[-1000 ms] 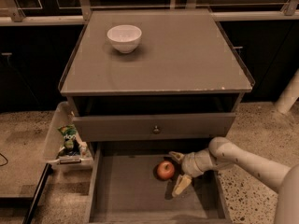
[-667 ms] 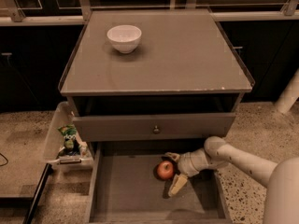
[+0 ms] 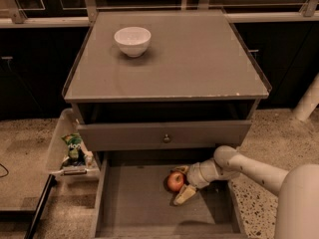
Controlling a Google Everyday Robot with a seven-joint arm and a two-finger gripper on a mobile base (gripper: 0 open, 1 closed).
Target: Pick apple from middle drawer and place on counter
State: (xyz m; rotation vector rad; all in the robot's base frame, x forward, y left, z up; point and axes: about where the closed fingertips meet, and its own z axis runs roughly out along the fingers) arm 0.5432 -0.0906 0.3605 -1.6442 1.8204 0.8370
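The red apple (image 3: 175, 181) lies on the floor of the open middle drawer (image 3: 134, 203), near its back and right of centre. My gripper (image 3: 181, 183) reaches in from the right, its two pale fingers on either side of the apple, one behind and one (image 3: 184, 195) in front. The fingers stand around the apple, spread apart. The grey counter (image 3: 199, 59) above is flat and holds only a white bowl.
A white bowl (image 3: 132, 41) stands at the counter's back left. The upper drawer front with a small round knob (image 3: 166, 138) overhangs the back of the open drawer. A clear bin (image 3: 70, 148) with a green packet hangs at the cabinet's left. Speckled stone floor surrounds it.
My arm has moved a little left into the drawer, so the fingers sit closer around the apple. The apple has stayed in place.
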